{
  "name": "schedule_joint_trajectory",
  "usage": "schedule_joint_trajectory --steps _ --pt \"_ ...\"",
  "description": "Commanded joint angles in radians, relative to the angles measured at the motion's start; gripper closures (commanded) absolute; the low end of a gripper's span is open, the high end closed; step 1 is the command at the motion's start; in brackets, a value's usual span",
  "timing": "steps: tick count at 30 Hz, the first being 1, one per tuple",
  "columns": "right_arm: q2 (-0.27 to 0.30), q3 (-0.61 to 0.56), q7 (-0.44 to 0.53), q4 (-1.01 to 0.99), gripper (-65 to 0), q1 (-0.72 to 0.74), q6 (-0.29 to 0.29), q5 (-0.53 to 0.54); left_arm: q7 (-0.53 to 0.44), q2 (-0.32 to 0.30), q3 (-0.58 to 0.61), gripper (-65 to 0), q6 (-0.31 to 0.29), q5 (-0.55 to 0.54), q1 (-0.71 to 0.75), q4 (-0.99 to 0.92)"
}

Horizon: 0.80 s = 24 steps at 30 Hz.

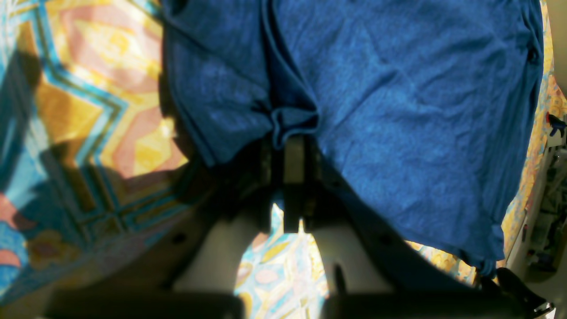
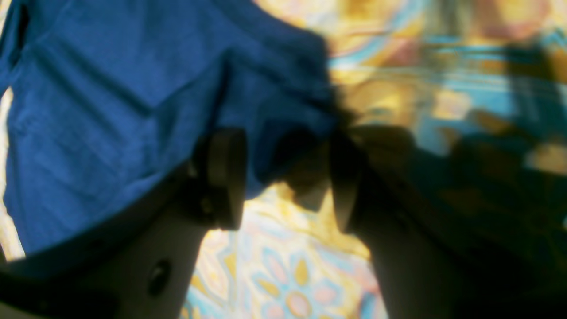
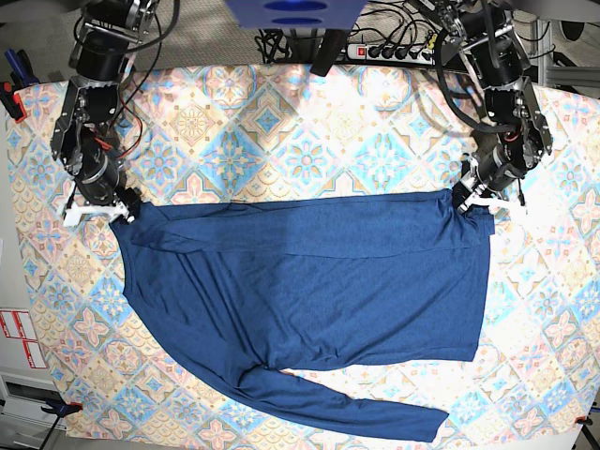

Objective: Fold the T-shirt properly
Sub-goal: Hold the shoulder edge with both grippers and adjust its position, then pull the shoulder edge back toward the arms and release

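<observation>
The dark navy T-shirt (image 3: 309, 281) lies spread across the patterned tablecloth, its top part folded down in a long band. One long sleeve (image 3: 375, 412) trails toward the front right. My left gripper (image 3: 472, 199) is at the shirt's upper right corner. In the left wrist view it (image 1: 294, 141) is shut on a small bunched fold of the T-shirt (image 1: 398, 110). My right gripper (image 3: 120, 208) is at the upper left corner. Its jaws (image 2: 285, 177) stand partly open, with the edge of the T-shirt (image 2: 110, 110) reaching between the fingers (image 2: 226, 177).
The pastel tablecloth (image 3: 281, 122) covers the whole table. A power strip and cables (image 3: 389, 49) run along the back edge. Clamps (image 3: 9, 94) sit at the far left edge. Both arms come in from the back corners.
</observation>
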Motion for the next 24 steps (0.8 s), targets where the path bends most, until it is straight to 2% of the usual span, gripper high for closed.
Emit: schedule_joint_trajectory --steps 1,12,14,18,19,24 --pt "0.012 0.003 0.004 -0.001 -29.5 0.004 0.001 0.002 0.003 -0.012 -0.001 0.0 0.001 0.000 -0.007 0.011" --pt "0.009 -0.003 0.002 -0.134 -28.6 0.110 0.002 0.000 0.005 -0.012 -0.001 0.0 0.001 0.002 -0.005 0.011" --pt "0.009 -0.003 0.001 -0.139 -24.1 0.110 0.002 0.002 0.005 -0.012 -0.001 0.0 0.001 -0.005 0.007 0.013" --pt "0.009 0.003 0.002 -0.132 -2.6 0.106 0.004 0.002 0.005 -0.016 -0.001 0.0 -0.001 -0.005 0.022 0.013" --pt "0.009 0.003 -0.001 -0.123 -0.1 0.106 0.004 0.002 0.005 -0.029 -0.001 0.0 -0.001 -0.006 0.030 0.014" --pt "0.012 0.005 -0.001 -0.031 -0.3 0.032 0.004 0.002 0.005 -0.050 -0.001 0.0 -0.002 -0.008 0.091 0.088"
